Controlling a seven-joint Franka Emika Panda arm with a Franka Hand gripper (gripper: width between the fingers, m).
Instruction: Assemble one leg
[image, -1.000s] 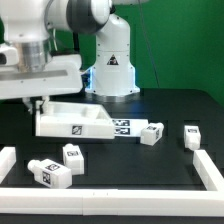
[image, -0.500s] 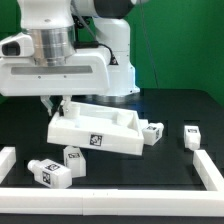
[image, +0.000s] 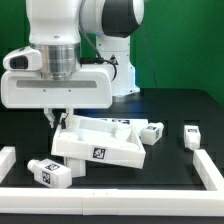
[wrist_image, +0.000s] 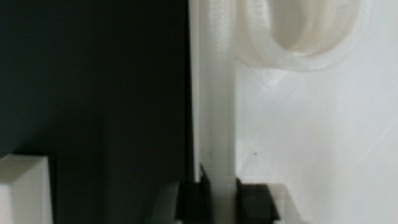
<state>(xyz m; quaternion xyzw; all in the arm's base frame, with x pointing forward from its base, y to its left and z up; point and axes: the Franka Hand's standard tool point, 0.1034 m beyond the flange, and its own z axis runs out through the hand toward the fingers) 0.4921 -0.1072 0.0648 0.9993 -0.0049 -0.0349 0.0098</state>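
My gripper (image: 61, 119) is shut on the rim of the large white square panel (image: 108, 140) and holds it tilted just above the table. In the wrist view the dark fingertips (wrist_image: 254, 200) pinch the panel's thin rim, with the panel's face (wrist_image: 302, 130) and a round socket (wrist_image: 306, 30) beyond. Several white legs with tag stickers lie loose: one (image: 151, 132) by the panel's corner on the exterior view's right, one (image: 190, 137) further right, and two (image: 72, 157) (image: 50, 172) in front at the left.
A low white border (image: 110, 191) runs along the table's front, with raised ends at the exterior view's left (image: 7, 160) and right (image: 207, 167). The arm's white base (image: 122, 70) stands behind the panel.
The arm has come forward and to the exterior view's right with the panel in its grip. The panel now lies nearer the front legs and more tilted. The legs have not moved.
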